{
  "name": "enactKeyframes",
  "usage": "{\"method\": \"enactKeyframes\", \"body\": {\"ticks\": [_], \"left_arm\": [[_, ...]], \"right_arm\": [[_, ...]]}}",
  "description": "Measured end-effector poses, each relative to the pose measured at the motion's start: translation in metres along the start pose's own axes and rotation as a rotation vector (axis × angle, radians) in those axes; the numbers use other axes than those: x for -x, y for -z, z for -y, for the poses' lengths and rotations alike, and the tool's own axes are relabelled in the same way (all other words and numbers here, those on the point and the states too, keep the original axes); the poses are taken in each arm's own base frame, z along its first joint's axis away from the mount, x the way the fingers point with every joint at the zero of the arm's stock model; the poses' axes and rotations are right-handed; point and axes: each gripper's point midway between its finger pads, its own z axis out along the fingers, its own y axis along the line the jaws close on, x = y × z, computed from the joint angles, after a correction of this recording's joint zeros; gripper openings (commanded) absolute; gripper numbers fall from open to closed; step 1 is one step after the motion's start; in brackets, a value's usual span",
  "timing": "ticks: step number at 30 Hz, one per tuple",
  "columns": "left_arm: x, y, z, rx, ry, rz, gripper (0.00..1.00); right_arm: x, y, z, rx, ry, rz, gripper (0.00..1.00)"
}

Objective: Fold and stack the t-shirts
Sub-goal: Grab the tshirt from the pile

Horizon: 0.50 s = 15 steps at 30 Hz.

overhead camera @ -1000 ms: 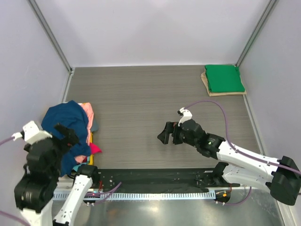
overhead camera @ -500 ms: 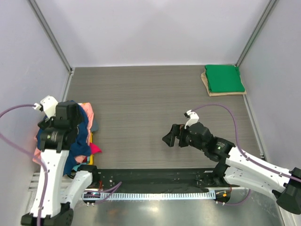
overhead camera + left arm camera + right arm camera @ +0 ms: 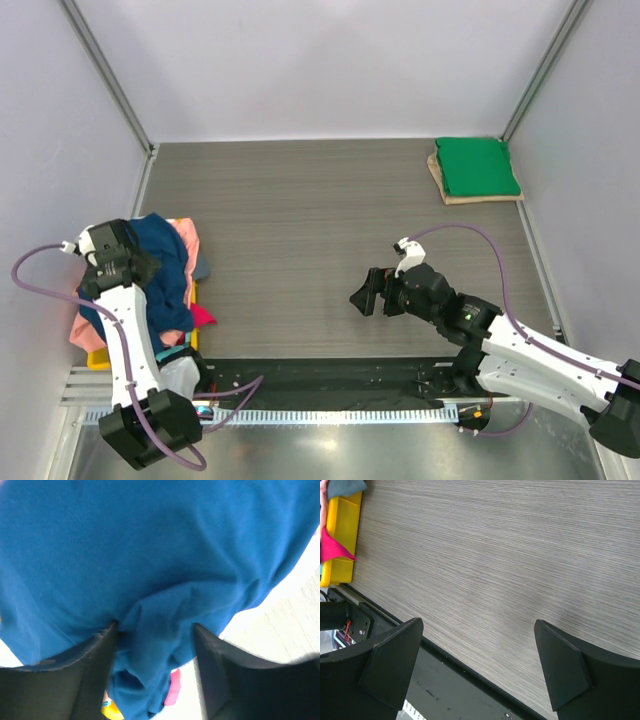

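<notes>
A heap of t-shirts [image 3: 165,265] sits in a bin [image 3: 96,358] at the near left of the table [image 3: 300,200], with the left gripper [image 3: 155,650] on top of it. In the far right corner a folded t-shirt [image 3: 478,166] lies on a folded beige one. The right gripper [image 3: 362,292] hangs over the table right of centre.

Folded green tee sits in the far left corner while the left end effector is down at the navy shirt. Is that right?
Wrong corner: the top external view shows the folded green tee in the far right corner. The left end effector is down at the navy shirt, as stated.
</notes>
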Motion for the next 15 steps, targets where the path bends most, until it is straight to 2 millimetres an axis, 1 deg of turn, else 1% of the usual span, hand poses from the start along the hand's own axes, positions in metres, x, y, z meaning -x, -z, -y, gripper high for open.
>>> {"method": "enactKeyframes", "body": {"ticks": [1,2,3,4,6,7,8,9,11,13,15], "left_arm": [[-0.005,-0.004,-0.001,0.0,0.0,-0.015,0.35],[-0.008,-0.007,-0.001,-0.001,0.005,-0.026,0.23],[-0.011,-0.009,-0.002,-0.003,0.001,-0.036,0.09],[-0.012,-0.009,-0.002,-0.005,0.0,-0.04,0.0],[-0.008,-0.006,0.001,-0.019,0.001,-0.033,0.0],[-0.002,-0.002,0.004,-0.032,0.006,-0.021,0.0],[0.006,0.005,0.008,-0.049,0.015,-0.008,0.0],[0.018,0.015,0.015,-0.078,0.033,0.02,0.0],[0.053,0.045,0.033,-0.165,0.078,0.108,0.0],[0.088,0.083,0.056,-0.288,0.125,0.208,0.0],[0.114,0.124,0.081,-0.427,0.153,0.279,0.0]], "right_arm": [[0.0,0.0,0.001,-0.002,0.002,0.0,1.0],[0.0,0.0,0.001,-0.005,0.005,-0.001,1.0],[0.0,0.0,0.002,-0.006,0.006,0.0,1.0],[0.0,0.0,0.002,-0.008,0.009,0.0,1.0],[0.0,0.0,0.003,-0.014,0.014,0.0,0.99],[-0.001,0.0,0.004,-0.017,0.017,0.0,1.0],[-0.001,0.0,0.005,-0.02,0.019,0.0,1.0],[-0.001,0.0,0.006,-0.023,0.022,-0.001,1.0],[-0.001,0.001,0.008,-0.032,0.027,0.001,1.0],[0.002,0.002,0.009,-0.047,0.032,0.007,1.0],[0.013,0.006,0.007,-0.06,0.039,0.028,1.0]]}}
